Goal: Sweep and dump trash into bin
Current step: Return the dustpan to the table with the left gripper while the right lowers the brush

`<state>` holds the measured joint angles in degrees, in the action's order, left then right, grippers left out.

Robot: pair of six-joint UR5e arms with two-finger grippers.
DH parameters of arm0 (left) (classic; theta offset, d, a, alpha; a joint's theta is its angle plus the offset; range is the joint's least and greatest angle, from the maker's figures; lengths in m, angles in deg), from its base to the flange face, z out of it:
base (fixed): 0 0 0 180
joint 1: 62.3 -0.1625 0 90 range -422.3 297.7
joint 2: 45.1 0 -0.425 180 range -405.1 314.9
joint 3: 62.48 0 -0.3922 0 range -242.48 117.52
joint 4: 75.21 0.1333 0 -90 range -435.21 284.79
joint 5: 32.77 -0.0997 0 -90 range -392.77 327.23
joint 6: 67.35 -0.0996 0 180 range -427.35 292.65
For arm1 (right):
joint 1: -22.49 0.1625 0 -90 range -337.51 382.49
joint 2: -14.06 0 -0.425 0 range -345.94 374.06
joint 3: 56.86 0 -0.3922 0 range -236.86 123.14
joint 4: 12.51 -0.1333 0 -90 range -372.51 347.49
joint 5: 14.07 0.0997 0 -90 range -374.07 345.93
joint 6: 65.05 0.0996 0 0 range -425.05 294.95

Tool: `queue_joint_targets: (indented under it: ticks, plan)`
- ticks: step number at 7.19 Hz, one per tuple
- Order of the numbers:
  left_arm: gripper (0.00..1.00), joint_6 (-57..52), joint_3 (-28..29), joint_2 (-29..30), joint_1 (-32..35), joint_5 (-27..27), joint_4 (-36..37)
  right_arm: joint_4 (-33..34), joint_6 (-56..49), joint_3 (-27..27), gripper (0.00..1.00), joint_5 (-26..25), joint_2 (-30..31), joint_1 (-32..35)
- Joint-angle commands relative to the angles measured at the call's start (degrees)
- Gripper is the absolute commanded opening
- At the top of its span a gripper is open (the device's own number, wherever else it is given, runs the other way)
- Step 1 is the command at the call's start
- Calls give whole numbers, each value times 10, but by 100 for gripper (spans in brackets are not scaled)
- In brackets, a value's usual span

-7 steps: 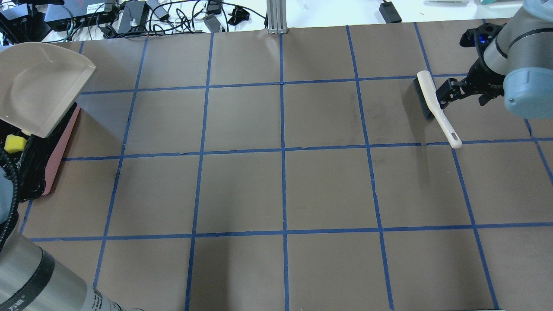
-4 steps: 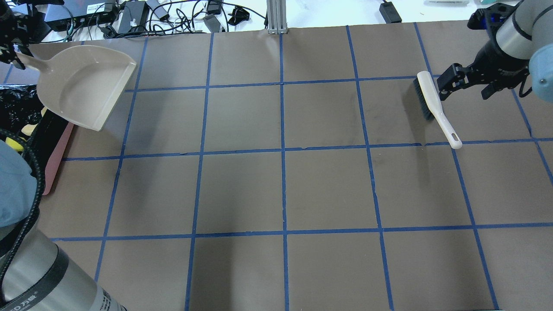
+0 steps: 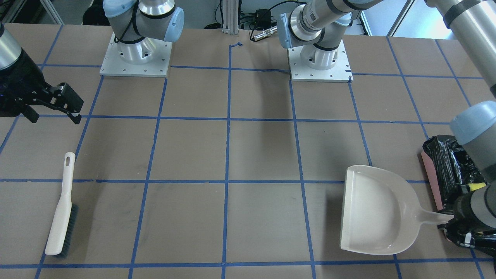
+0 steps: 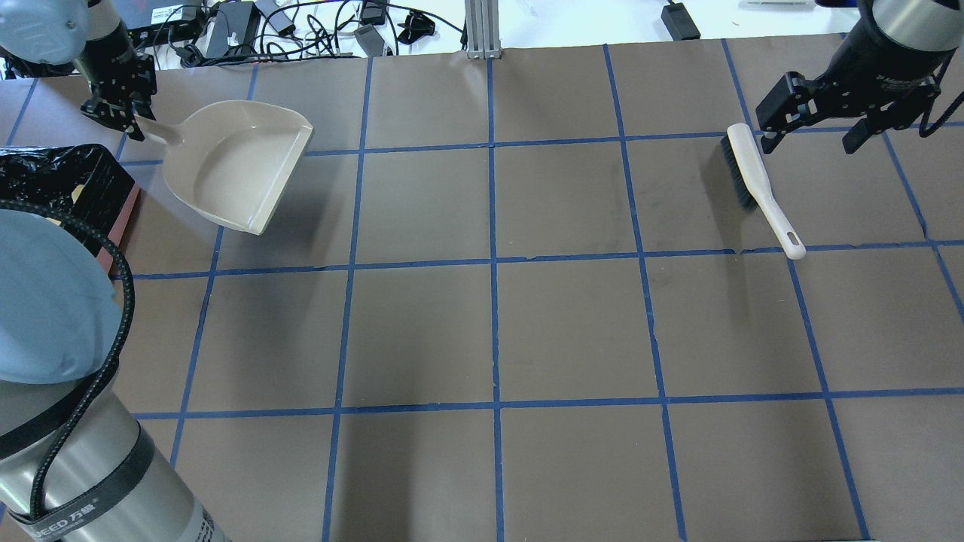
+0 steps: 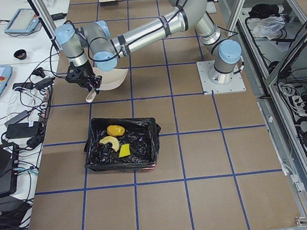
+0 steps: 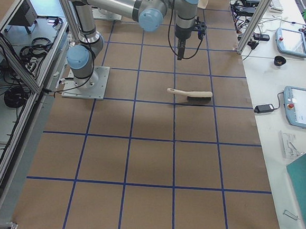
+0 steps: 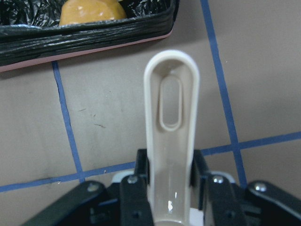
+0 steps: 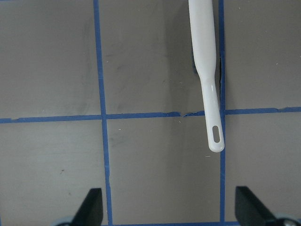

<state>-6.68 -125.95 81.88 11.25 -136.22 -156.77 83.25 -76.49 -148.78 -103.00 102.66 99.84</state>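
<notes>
The bin (image 5: 144,128), pink-sided with a black bag, stands at the table's left end. It holds the yellow-orange lump (image 5: 116,130), the tan bread piece (image 5: 109,142) and the sponge chunk (image 5: 124,150). The bin also shows in the overhead view (image 4: 68,177) and the front view (image 3: 445,166). My left gripper (image 4: 120,113) is shut on the handle (image 7: 171,117) of the beige dustpan (image 4: 233,165), held low over the table beside the bin, pan empty. My right gripper (image 4: 817,128) is open and empty, raised just past the white brush (image 4: 753,181).
The brush lies flat on the table at the far right, bristles toward the middle, and shows in the front view (image 3: 60,209) and the right wrist view (image 8: 209,94). Cables and power bricks (image 4: 248,26) lie past the far edge. Both arm bases (image 3: 135,58) stand at the near side.
The left arm has swung the dustpan from above the bin out to the right over the table and levelled it. The right gripper has drawn back from the brush, which stays put.
</notes>
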Motion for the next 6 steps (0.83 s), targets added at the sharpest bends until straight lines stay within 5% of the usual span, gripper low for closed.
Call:
queue_joint_targets:
  ticks: [1,4,6]
  plan:
    - [0,83,-9,29,26,16,42,-14,38,2,100,-15,9,54]
    - [0,163,-23,33,46,25,42,-17,90,2,100,-12,8,111]
    - [0,194,-87,1,58,23,80,-25,127,2,100,-10,8,134]
